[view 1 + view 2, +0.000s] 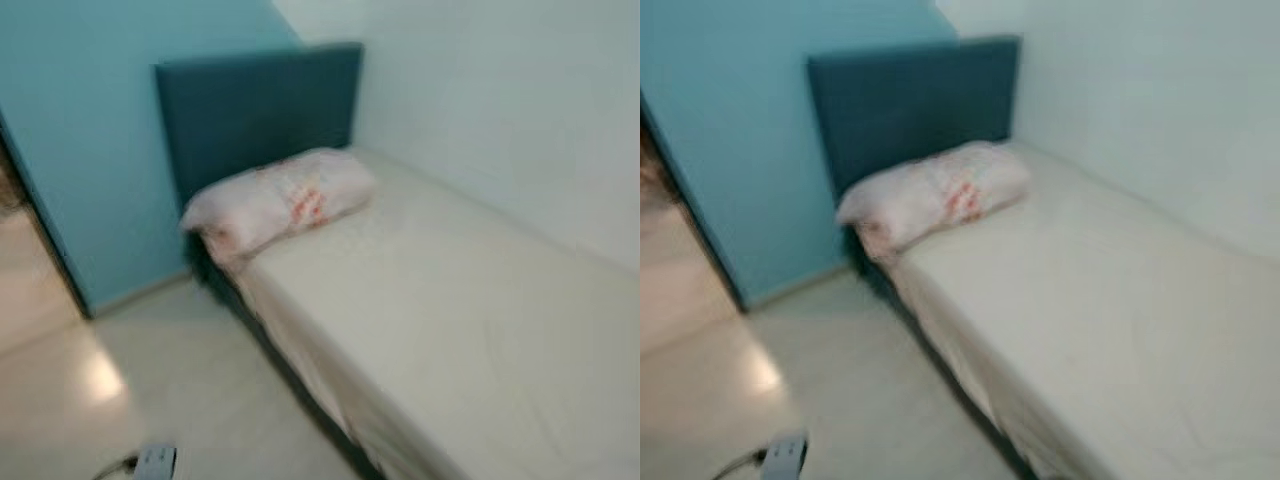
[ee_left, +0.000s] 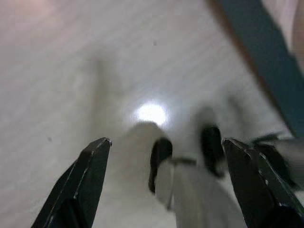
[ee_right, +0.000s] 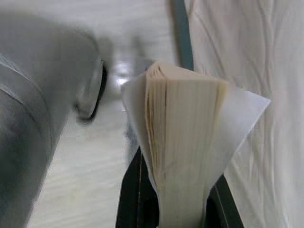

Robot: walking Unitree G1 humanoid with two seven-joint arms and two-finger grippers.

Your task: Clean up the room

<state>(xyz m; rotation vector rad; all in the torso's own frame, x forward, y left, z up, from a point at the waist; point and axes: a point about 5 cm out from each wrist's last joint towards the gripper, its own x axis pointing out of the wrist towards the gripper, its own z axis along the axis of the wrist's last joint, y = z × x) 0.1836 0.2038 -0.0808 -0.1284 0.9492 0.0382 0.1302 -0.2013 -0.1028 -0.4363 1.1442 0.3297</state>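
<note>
One bed stood before me with one pillow against its one blue headboard; one power strip lay on the floor. I held one book, page edges up, clamped in my right gripper beside the bed's sheet. My left gripper hung over the floor, fingers spread and holding nothing.

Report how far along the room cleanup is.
Done: the bed looks made, its sheet smooth, with the pillow at the headboard. In hand: the right gripper is shut on a book, held above the floor beside the bed. The left gripper is open. Left: putting the book away; a grey device with a cord lies on the floor.
</note>
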